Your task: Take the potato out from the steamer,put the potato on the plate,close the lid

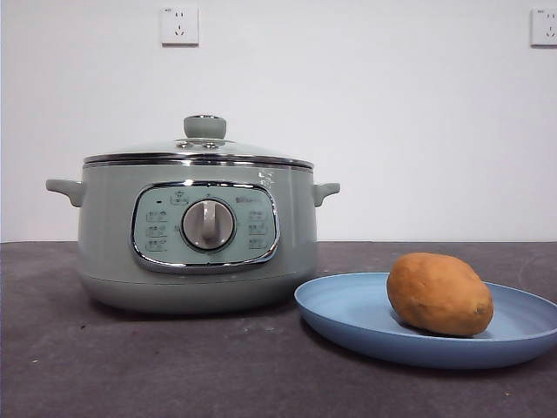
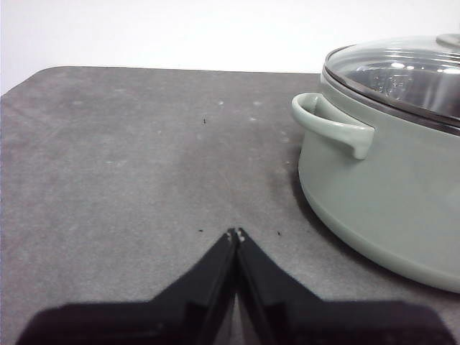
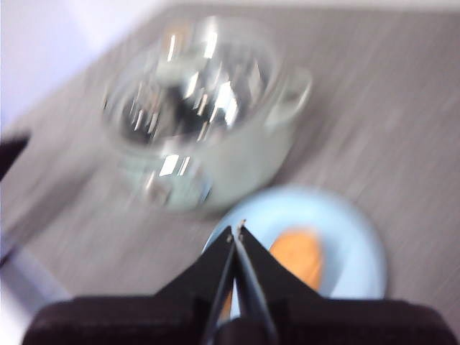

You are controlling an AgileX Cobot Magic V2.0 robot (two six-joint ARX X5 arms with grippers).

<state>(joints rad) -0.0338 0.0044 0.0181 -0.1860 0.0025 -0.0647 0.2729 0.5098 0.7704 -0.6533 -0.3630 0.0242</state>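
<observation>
The sage-green steamer [image 1: 197,235] stands on the table with the glass lid [image 1: 200,146] resting on it. The orange-brown potato [image 1: 439,293] lies on the light blue plate [image 1: 348,315] to the steamer's right. My left gripper [image 2: 236,233] is shut and empty, low over the bare table beside the steamer's handle [image 2: 332,126]. My right gripper [image 3: 238,231] is shut and empty, high above the plate [image 3: 345,223] and potato [image 3: 300,256]; that view is blurred and also shows the steamer [image 3: 208,108] with its lid on. Neither gripper shows in the front view.
The dark grey tabletop [image 1: 130,366] runs to a white wall with two sockets [image 1: 179,25]. In the left wrist view the table's far edge [image 2: 144,68] is visible beyond bare surface.
</observation>
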